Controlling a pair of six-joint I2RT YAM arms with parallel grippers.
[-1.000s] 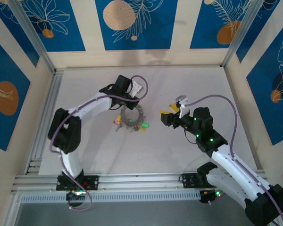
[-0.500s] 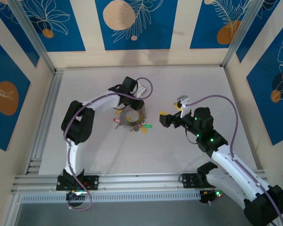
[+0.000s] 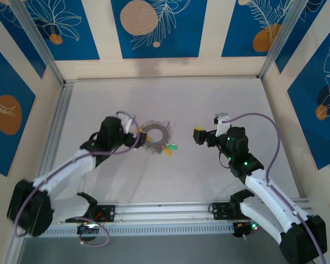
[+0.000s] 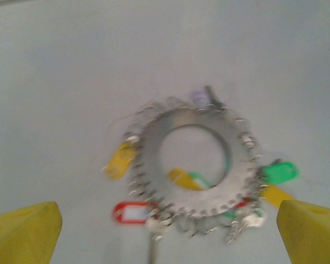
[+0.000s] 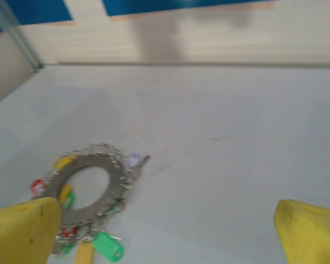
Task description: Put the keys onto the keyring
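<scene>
The keyring (image 3: 164,136) was noted lying flat on the counter (image 3: 209,99) near the middle of the top view. The keys (image 4: 279,172) were fringed around its rim, the green and yellow heads bunched toward its lower right edge. Being round, it offered no long axis; the pale centre was open.

The left fingers (image 3: 133,137) were recorded just beside the ring's left edge, the right fingers (image 3: 199,136) well apart at frame right. The left arm was judged the nearer.

In the left wrist view the ring (image 4: 198,201) sat ahead of and between the yellow pads (image 4: 22,234), which were spread wide, with nothing held or touched. The right fingers (image 5: 165,236) were likewise spread wide and empty, the ring (image 5: 116,179) at lower left.
</scene>
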